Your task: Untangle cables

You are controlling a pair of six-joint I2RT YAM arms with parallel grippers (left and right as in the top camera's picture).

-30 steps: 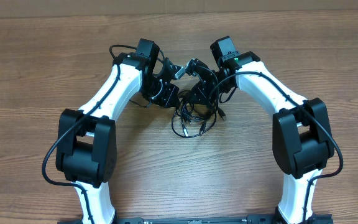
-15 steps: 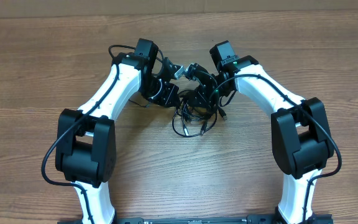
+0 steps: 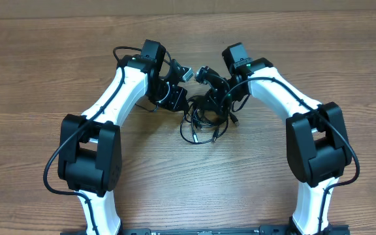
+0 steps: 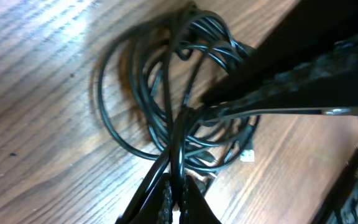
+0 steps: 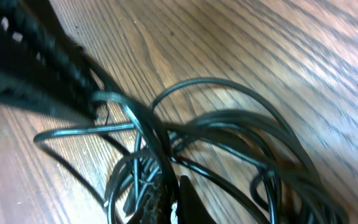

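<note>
The cables (image 3: pixel 202 127) lie as one tangled black coil on the wooden table between both arms. In the left wrist view my left gripper (image 4: pixel 178 200) is shut on a strand that rises from the coil (image 4: pixel 178 143). My right gripper (image 5: pixel 169 204) is shut on another strand at the edge of the loops (image 5: pixel 241 117). From overhead both grippers meet at the top of the tangle, left gripper (image 3: pixel 183 104) and right gripper (image 3: pixel 209 103) close together. Each wrist view shows the other gripper as a dark blurred shape above the cables.
A small plug end (image 3: pixel 234 121) sticks out at the right of the coil. The wooden table (image 3: pixel 188 189) stretches in front of the tangle. Both white arms flank the pile, with their bases at the near edge.
My right gripper has shut on a cable strand and shifted slightly. The left gripper holds its strand as before, and the coil has barely moved.
</note>
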